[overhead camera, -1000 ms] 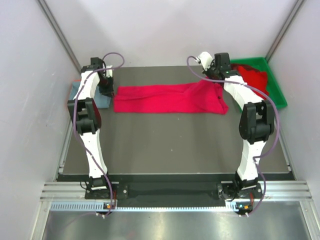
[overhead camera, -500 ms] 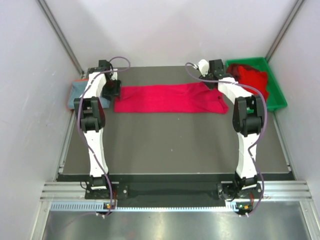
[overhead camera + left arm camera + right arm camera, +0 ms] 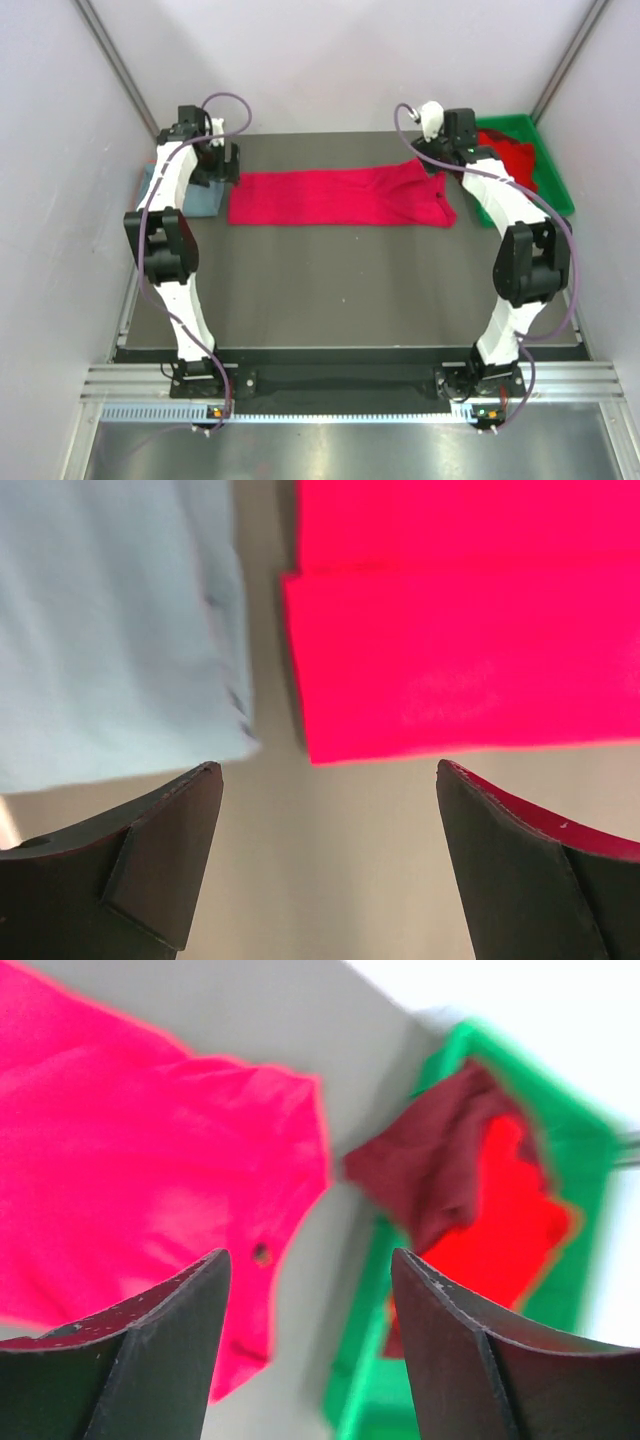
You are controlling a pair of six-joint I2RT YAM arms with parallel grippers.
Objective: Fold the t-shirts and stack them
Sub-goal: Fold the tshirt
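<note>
Bases of both arms sit bolted at the near edge of the desk [image 3: 340,290], and the arms reach away over its dark bare surface toward the far half. A bright red t-shirt [image 3: 340,197] lies flat there, folded into a long band that runs left to right between the two arms. At its left end, the left pincer [image 3: 222,165] hangs above the desk with its fingers spread wide and nothing between them. In the left wrist view, the gap falls on bare desk just short of the band's layered left end and of a folded grey-blue t-shirt [image 3: 110,630]. That shirt lies just beside the red one at the desk's left edge, with a narrow strip of desk between them. At the band's right end, the right pincer [image 3: 455,135] is raised with its fingers also apart and empty. Farther right, at the far right corner, a green bin [image 3: 550,170] holds a darker red t-shirt [image 3: 440,1170] bunched over another bright red t-shirt [image 3: 510,1230].
</note>
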